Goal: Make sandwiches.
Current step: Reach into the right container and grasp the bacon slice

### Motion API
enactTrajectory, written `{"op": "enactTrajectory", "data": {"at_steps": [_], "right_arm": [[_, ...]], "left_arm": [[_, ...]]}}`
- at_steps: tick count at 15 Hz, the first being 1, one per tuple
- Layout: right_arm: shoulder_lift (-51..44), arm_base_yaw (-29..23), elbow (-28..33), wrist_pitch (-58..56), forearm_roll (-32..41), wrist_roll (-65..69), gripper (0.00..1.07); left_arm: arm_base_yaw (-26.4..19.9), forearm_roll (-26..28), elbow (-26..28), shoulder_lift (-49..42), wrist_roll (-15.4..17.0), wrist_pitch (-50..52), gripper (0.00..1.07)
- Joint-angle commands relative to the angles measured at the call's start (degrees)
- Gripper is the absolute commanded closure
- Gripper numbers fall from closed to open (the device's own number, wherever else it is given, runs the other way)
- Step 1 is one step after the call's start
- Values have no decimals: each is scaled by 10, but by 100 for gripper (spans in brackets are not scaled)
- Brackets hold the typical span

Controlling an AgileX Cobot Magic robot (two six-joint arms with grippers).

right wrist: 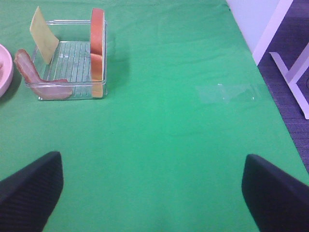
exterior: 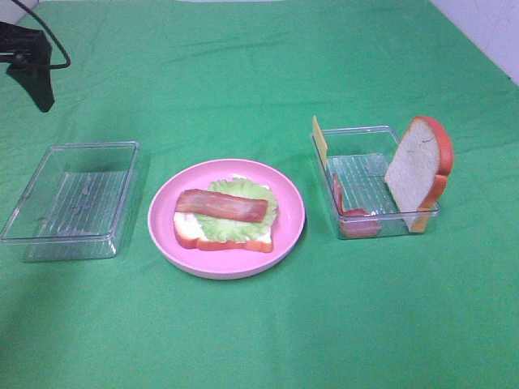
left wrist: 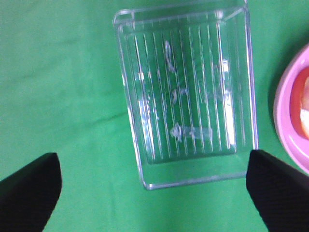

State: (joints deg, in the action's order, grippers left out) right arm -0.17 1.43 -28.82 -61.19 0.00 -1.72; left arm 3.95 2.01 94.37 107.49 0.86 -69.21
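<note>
On the pink plate (exterior: 162,223) lies an open sandwich: a white bread slice (exterior: 188,231), a lettuce leaf (exterior: 235,227) and a bacon strip (exterior: 220,205) on top. The right clear tray (exterior: 361,170) holds an upright bread slice (exterior: 415,170), a yellow cheese slice (exterior: 319,139) and another bacon strip (exterior: 345,207). My left gripper (left wrist: 154,193) hangs open above the empty left tray (left wrist: 188,96), holding nothing. My right gripper (right wrist: 152,193) is open over bare cloth, well away from the right tray (right wrist: 72,63).
Green cloth covers the whole table. Part of the left arm (exterior: 32,69) shows dark at the far left corner. The table's right edge and a white frame leg (right wrist: 289,72) appear in the right wrist view.
</note>
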Motion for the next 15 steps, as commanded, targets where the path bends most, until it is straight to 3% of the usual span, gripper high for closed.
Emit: {"op": "enactTrajectory", "data": {"at_steps": [1, 5, 6, 7, 8, 15], "right_arm": [[2, 1, 0, 6, -3, 6, 11], [2, 1, 0, 6, -3, 6, 11], [2, 1, 0, 6, -3, 6, 11], [2, 1, 0, 6, -3, 6, 11], [2, 1, 0, 6, -3, 6, 11], [2, 1, 0, 6, -3, 6, 11]], "left_arm": [[2, 3, -103, -111, -1, 31, 10], [2, 3, -303, -349, 1, 83, 10], [2, 3, -327, -383, 1, 87, 10], [2, 3, -397, -494, 1, 89, 10], [2, 3, -435, -566, 1, 88, 10], [2, 3, -565, -922, 2, 83, 10]]}}
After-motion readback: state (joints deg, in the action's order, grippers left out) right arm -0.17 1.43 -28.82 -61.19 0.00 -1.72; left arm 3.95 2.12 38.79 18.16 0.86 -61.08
